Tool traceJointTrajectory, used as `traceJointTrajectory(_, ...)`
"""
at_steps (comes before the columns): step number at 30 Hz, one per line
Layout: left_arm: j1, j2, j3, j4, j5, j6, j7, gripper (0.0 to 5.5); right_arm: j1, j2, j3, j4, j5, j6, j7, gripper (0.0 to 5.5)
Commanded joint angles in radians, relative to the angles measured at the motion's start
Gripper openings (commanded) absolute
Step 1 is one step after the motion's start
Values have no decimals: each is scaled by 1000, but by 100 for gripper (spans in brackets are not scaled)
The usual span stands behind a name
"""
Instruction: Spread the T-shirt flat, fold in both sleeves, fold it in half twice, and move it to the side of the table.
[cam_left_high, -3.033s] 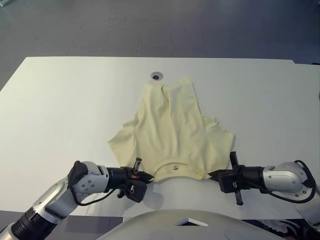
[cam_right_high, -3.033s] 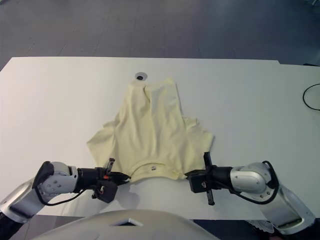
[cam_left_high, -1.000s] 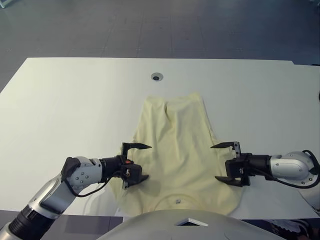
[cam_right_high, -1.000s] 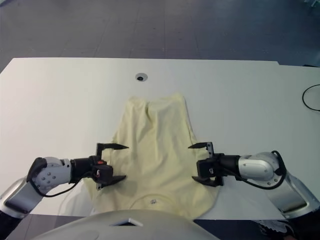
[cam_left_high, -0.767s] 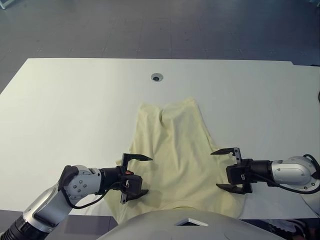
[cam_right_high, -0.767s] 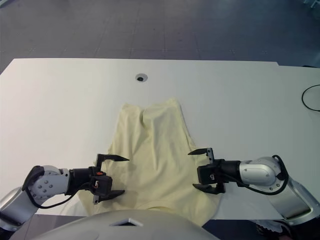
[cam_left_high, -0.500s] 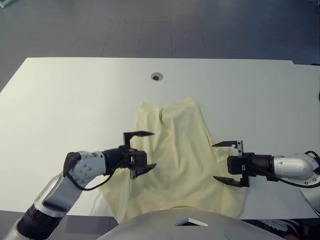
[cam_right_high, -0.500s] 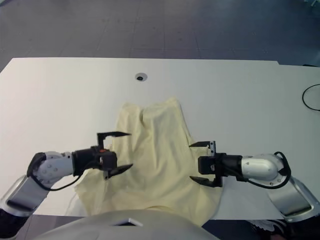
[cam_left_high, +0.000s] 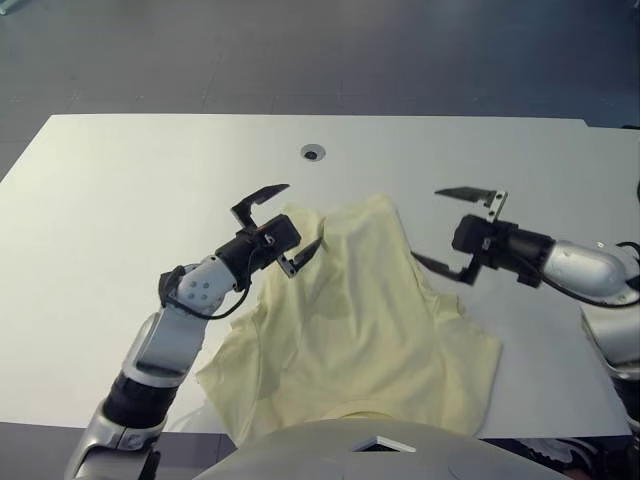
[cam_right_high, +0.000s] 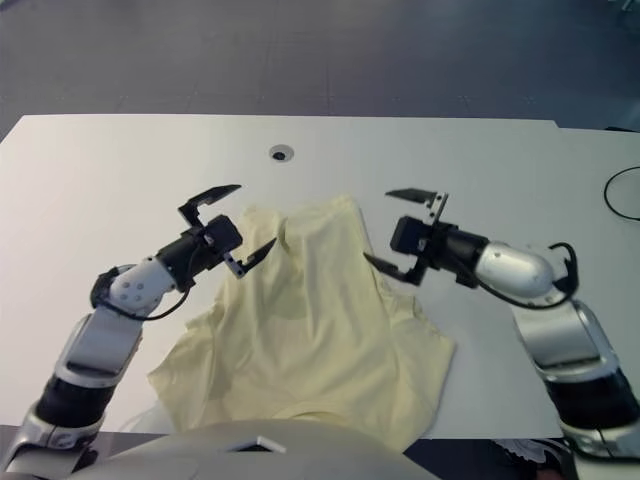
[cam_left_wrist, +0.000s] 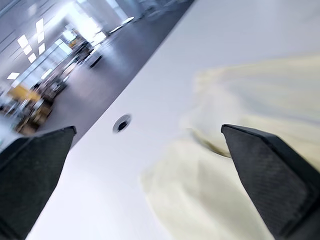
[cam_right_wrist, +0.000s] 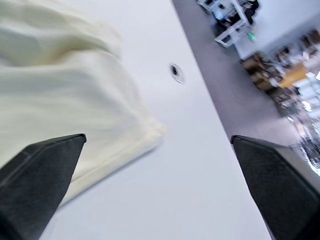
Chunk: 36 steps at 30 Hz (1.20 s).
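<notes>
Left eye view: the T-shirt (cam_left_high: 350, 320) lies narrow and rumpled mid-table (cam_left_high: 120, 200). Its far hem stops short of the cable hole (cam_left_high: 313, 152), and its near end runs to the near table edge, maybe over it; we can't tell.

Both pincers are released and hold nothing. The left pincer (cam_left_high: 304, 214) is over the far-left hem corner, and the right pincer (cam_left_high: 425, 223) is just beside the far-right edge. We judge this as the spread-flat step, with the sleeves not yet folded.

Risks from here:
- The far hem has a crease near the left corner. If we pinch there we may catch two layers and lock the wrinkle in.
- The sides look tucked in. If we pull only the hem corners, the sleeves may stay bunched.
- If we tug unevenly, the shirt skews.
- If we drag it nearward, more cloth goes over the edge and the shirt may slide off.
</notes>
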<state>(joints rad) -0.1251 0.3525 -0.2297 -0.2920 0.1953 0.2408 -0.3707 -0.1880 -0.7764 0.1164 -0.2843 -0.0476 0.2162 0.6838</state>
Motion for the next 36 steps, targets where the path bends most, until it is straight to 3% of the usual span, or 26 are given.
traceJointTrajectory(1,-119,-69,35,165,28,-143,139,540,-123,91,52,160,-64,-33,-65,539)
traceJointTrajectory(11,-343,53,-11,693,198,-459,216,540,-344,251,119,627,-181,-232,-197,539)
traceJointTrajectory(16,-401,42,-34,869,176,-505,139,540,-425,299,150,845,-232,-320,-239,539)
traceJointTrajectory(24,-424,19,-37,953,144,-527,65,540,-520,371,172,1084,-275,-412,-287,539)
traceJointTrajectory(36,-415,74,-52,949,197,-488,5,540,-564,381,197,1227,-329,-454,-299,539)
